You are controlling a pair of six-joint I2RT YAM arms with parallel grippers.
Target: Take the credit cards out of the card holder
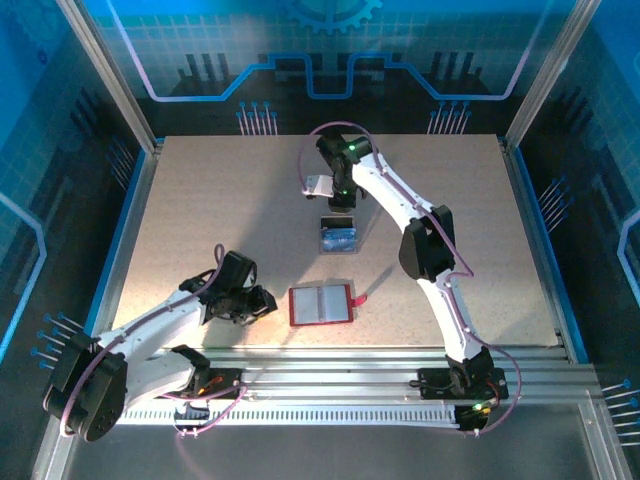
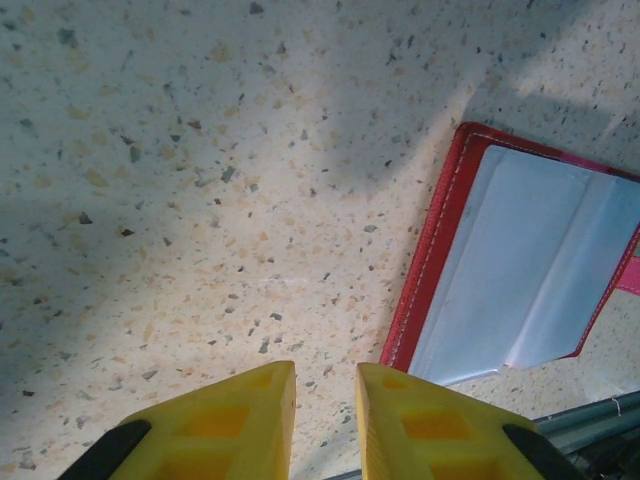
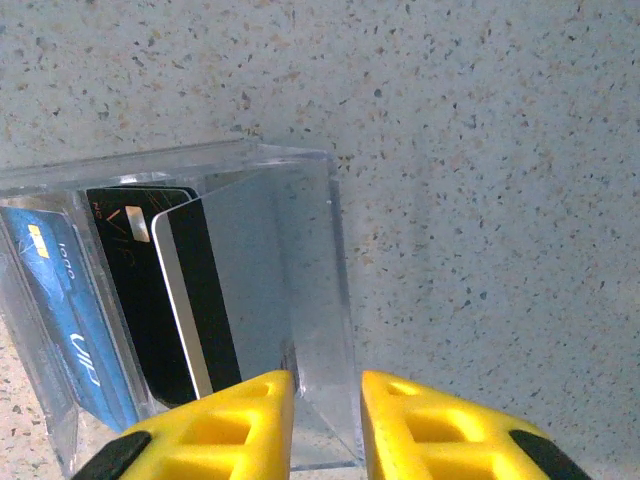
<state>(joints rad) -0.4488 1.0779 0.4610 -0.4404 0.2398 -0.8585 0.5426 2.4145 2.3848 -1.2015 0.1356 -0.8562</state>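
The red card holder [image 1: 322, 305] lies open and flat on the desk [image 2: 200, 200], near the front edge, between the two arms. In the left wrist view its pale grey pockets look bare, with the little red tab [image 2: 630, 275] at the far side. Further back stands a clear plastic box [image 3: 335, 260], and in it, on edge, are a blue card [image 3: 70, 320], a black card [image 3: 135, 300] and a card with a dark stripe [image 3: 195, 290].

The right gripper [image 3: 327, 385] hangs by the box's far wall, its jaws a narrow slit apart with nothing between them. The left gripper [image 2: 325, 375] sits low beside the holder's left edge, equally narrow and empty.

By my judgement the step is the right arm's retreat from the box after a drop. It should rise straight up before swinging away, since a sideways brush would likely tip so light a box. A pale flat piece [image 1: 318, 185] shows beside the right gripper from above; I cannot tell if it is a card. The holder's pockets deserve a closer check before calling it done
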